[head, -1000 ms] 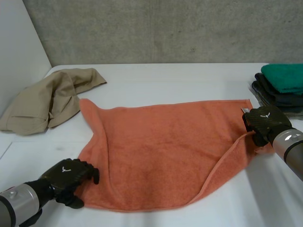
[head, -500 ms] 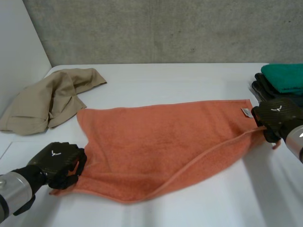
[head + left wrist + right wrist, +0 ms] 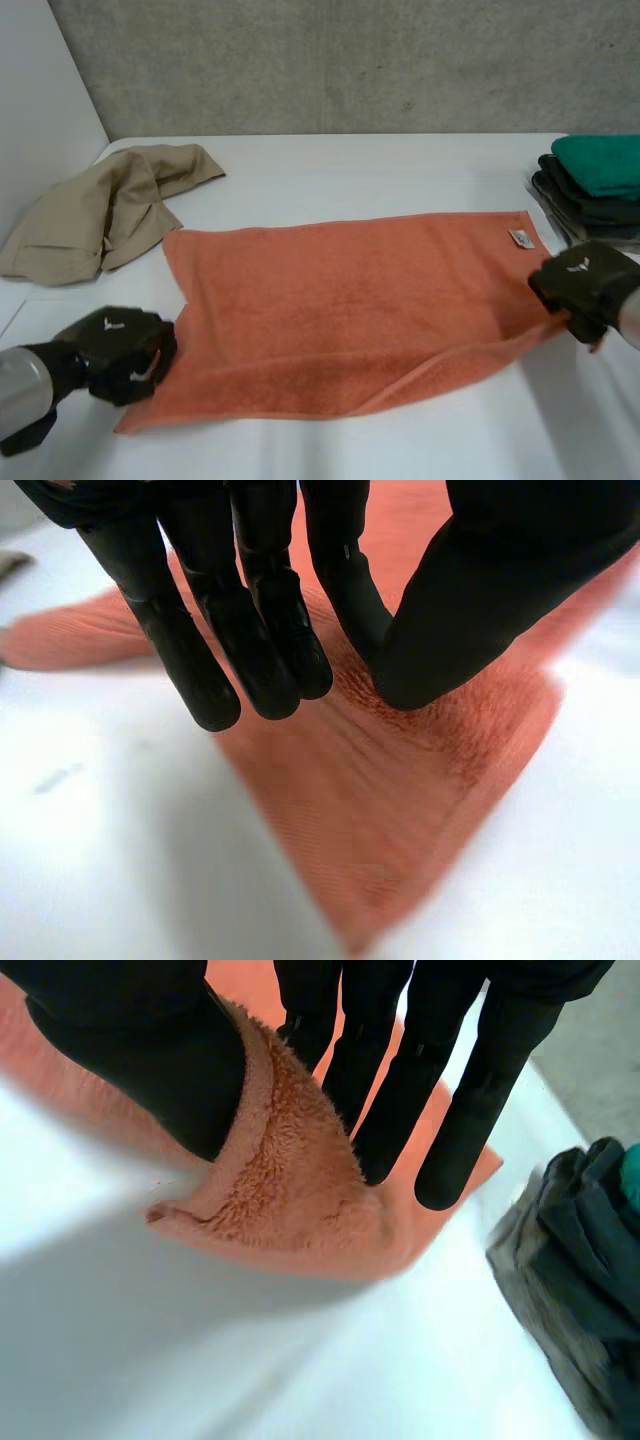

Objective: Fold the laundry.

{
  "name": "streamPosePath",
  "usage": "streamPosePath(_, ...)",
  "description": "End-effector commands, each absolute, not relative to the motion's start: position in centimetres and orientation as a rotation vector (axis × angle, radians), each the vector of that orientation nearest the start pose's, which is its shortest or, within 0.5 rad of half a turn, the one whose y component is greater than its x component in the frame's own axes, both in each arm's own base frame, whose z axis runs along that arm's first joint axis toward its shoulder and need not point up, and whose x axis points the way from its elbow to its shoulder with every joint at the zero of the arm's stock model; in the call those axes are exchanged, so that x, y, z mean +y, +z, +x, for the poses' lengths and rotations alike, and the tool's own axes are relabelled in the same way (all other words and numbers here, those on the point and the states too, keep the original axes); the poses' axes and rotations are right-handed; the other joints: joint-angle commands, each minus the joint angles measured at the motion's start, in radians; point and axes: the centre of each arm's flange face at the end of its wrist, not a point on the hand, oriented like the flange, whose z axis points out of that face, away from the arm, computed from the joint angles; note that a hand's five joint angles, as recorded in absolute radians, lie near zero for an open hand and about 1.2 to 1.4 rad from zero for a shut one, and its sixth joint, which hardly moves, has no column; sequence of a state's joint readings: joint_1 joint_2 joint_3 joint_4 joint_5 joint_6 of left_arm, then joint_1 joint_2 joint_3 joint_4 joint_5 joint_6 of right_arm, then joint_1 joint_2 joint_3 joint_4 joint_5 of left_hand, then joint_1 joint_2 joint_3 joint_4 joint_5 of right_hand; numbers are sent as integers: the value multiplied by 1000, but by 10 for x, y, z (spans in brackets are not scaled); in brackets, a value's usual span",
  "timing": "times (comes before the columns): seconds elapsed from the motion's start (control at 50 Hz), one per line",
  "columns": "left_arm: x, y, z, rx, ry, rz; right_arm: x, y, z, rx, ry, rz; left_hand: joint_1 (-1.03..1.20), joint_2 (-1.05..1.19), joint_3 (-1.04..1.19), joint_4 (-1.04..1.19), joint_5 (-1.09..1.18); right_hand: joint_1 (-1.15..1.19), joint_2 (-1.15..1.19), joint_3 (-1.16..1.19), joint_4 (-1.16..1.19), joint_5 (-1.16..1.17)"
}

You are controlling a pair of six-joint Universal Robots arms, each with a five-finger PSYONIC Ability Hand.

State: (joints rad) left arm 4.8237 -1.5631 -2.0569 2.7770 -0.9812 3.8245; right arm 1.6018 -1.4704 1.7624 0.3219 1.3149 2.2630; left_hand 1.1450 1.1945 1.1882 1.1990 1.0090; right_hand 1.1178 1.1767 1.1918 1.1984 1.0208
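Note:
An orange towel (image 3: 350, 300) lies spread across the white table (image 3: 350, 160), its near edge folded over in a long ridge. My left hand (image 3: 115, 350) is at the towel's near left corner. In the left wrist view the orange towel (image 3: 380, 810) is pinched between that hand's thumb (image 3: 470, 600) and fingers (image 3: 260, 630). My right hand (image 3: 585, 285) is at the near right corner. There the thumb (image 3: 150, 1050) and fingers (image 3: 400, 1070) clamp the towel's thick hem (image 3: 280, 1180), lifted slightly off the table.
A crumpled beige garment (image 3: 100, 210) lies at the back left. A stack of folded dark and green cloths (image 3: 595, 185) sits at the right edge, close behind my right hand, and appears as dark cloths (image 3: 580, 1260) beside its fingers. A grey wall stands behind the table.
My left hand slid left and closed on the near left corner. My right hand drew its corner right and nearer. The towel is now stretched flatter and wider between them.

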Motion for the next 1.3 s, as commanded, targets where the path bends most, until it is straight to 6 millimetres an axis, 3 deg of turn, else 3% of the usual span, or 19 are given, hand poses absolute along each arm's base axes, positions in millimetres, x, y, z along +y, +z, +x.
streamPosePath(0.02, -144, 200, -167, 2910, -1118, 1450, -220, 221, 133, 2522, -1299, -1886, 251, 202, 208, 197, 213, 278, 220, 204, 198, 201)
streamPosePath(0.1, -139, 200, -163, 2843, -1034, 1559, -218, 216, 133, 2466, -1262, -1881, 251, 202, 208, 197, 213, 278, 220, 204, 198, 201)
streamPosePath(0.16, -155, 197, -159, 2757, -1077, 1586, -229, 204, 129, 2495, -1207, -1817, 251, 202, 208, 197, 213, 278, 220, 204, 198, 201)
streamPosePath(0.28, -187, 189, -166, 2668, -1155, 1627, -256, 199, 142, 2508, -1297, -1721, 251, 202, 208, 197, 213, 278, 220, 204, 198, 201)
streamPosePath(0.36, -216, 185, -175, 2617, -1270, 1542, -286, 199, 148, 2587, -1434, -1507, 251, 202, 208, 197, 213, 278, 220, 204, 198, 201)
streamPosePath(0.38, -232, 183, -175, 2599, -1326, 1464, -295, 198, 150, 2615, -1481, -1423, 251, 202, 208, 197, 213, 278, 220, 204, 198, 201)
streamPosePath(0.46, -253, 180, -177, 2653, -1392, 1302, -300, 188, 162, 2628, -1496, -1344, 251, 202, 208, 197, 213, 278, 220, 204, 198, 201)
streamPosePath(0.48, -252, 180, -178, 2684, -1383, 1276, -301, 187, 162, 2630, -1505, -1344, 251, 202, 208, 197, 213, 278, 220, 204, 198, 201)
streamPosePath(0.5, -249, 180, -178, 2722, -1364, 1250, -301, 186, 163, 2628, -1507, -1347, 71, 22, 28, 17, 33, 278, 220, 204, 198, 201)
streamPosePath(0.52, -242, 180, -177, 2801, -1325, 1199, -301, 185, 164, 2623, -1511, -1353, -393, -442, -436, -447, -431, 278, 220, 204, 198, 201)
streamPosePath(0.54, -239, 183, -177, 2822, -1316, 1183, -302, 185, 164, 2616, -1530, -1351, -513, -563, -557, -567, -552, 278, 220, 204, 198, 201)
streamPosePath(0.66, -210, 203, -163, 2885, -1352, 1044, -304, 186, 164, 2574, -1626, -1339, -711, -761, -754, -765, -750, 278, 220, 204, 198, 201)
streamPosePath(0.8, -177, 209, -157, 2895, -1475, 938, -311, 187, 158, 2574, -1689, -1285, -714, -764, -758, -768, -753, 278, 220, 204, 198, 201)
streamPosePath(0.9, -154, 190, -163, 2907, -1504, 990, -313, 186, 155, 2574, -1697, -1243, -615, -664, -658, -669, -653, 278, 220, 204, 198, 201)
streamPosePath(1.06, -158, 167, -165, 2829, -1554, 1070, -311, 181, 155, 2561, -1697, -1245, -550, -599, -593, -604, -588, 278, 220, 204, 198, 201)
streamPosePath(1.3, -159, 143, -167, 2815, -1348, 1188, -312, 179, 150, 2573, -1711, -1224, -524, -573, -567, -578, -562, 278, 220, 204, 198, 201)
